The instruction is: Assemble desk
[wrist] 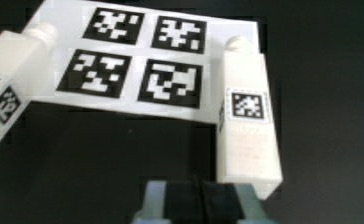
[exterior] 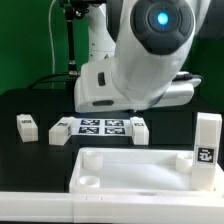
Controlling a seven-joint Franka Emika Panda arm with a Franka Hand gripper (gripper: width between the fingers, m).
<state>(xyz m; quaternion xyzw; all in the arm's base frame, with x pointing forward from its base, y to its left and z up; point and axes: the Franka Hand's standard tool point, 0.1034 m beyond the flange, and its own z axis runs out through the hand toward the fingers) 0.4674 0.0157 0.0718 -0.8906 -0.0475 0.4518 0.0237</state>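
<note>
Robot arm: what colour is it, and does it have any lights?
The robot arm is fat, rounded and glossy white. Near its top sits a dark round disc with a glowing blue light in the middle. In the wrist view its jaws look pale grey and blocky.
</note>
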